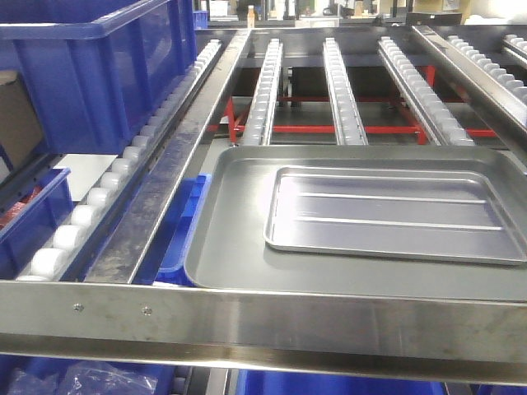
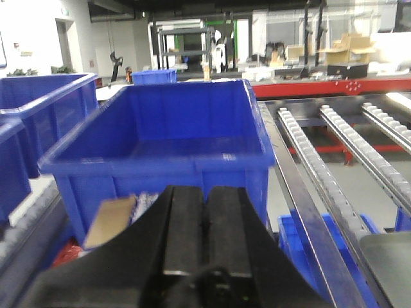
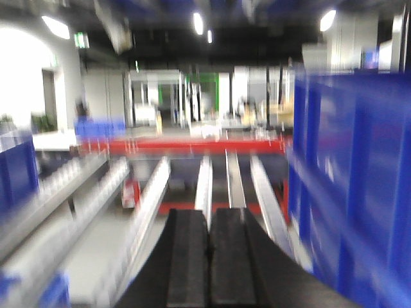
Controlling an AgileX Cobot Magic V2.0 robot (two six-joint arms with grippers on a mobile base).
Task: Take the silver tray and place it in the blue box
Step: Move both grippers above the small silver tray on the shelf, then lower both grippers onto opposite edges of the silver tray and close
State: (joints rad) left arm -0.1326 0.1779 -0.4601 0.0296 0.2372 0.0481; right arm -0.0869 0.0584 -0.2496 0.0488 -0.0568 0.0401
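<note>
Left gripper (image 2: 205, 199) and right gripper (image 3: 209, 217) both have fingers pressed together, empty. The silver tray (image 1: 387, 218) lies inside a larger grey tray (image 1: 230, 247); the blue box (image 2: 160, 173) stands to its left.

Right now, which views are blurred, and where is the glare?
Right wrist view: heavily smeared, only the right gripper reads clearly. Left wrist view: slightly soft, blue box legible. Front view: sharp, sheen on the silver tray, glare along the steel rail.

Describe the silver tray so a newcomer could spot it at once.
Look at the roller rack, behind its steel front bar. A dull grey tray lies there, and the silver tray sits inside it. It is the smaller, shinier one, with two long ridges in its base.
</note>
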